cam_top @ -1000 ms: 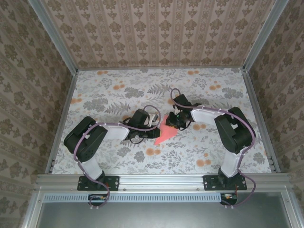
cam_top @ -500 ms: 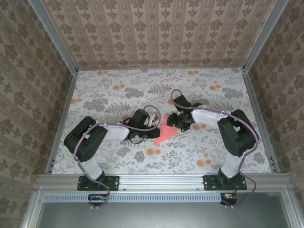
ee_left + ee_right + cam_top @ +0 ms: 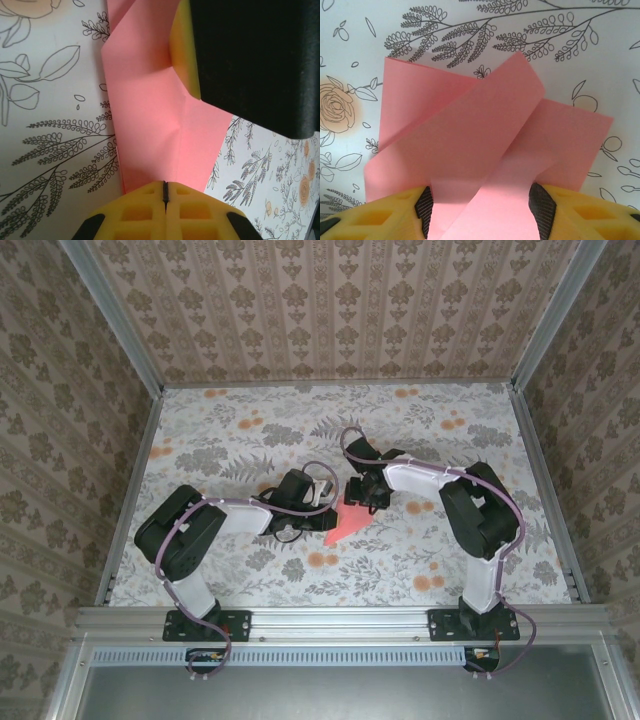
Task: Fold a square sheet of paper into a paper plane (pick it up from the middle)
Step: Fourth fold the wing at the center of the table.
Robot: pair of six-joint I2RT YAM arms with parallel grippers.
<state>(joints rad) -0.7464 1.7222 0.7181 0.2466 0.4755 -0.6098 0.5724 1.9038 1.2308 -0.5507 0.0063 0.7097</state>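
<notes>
The square sheet of paper (image 3: 346, 524) is salmon-pink and lies folded on the flowered table, a narrow shape pointing to the near left. In the right wrist view the sheet (image 3: 470, 130) shows overlapping flaps, one crossing diagonally. My right gripper (image 3: 480, 205) is open, its black pads on either side of the flaps at the paper's far end (image 3: 358, 502). My left gripper (image 3: 165, 187) is shut, its yellow tips resting on the sheet (image 3: 150, 125) at its near end (image 3: 328, 512). One yellow finger (image 3: 184, 55) of the right gripper sits on the paper ahead of it.
The table (image 3: 230, 440) has a grey leaf and orange flower print. Patterned walls (image 3: 330, 310) with metal corner posts enclose it on three sides. A metal rail (image 3: 340, 622) with both arm bases runs along the near edge.
The right gripper has opened and shifted left and back along the paper's far end, its wrist swinging round. The left gripper and the paper have stayed put.
</notes>
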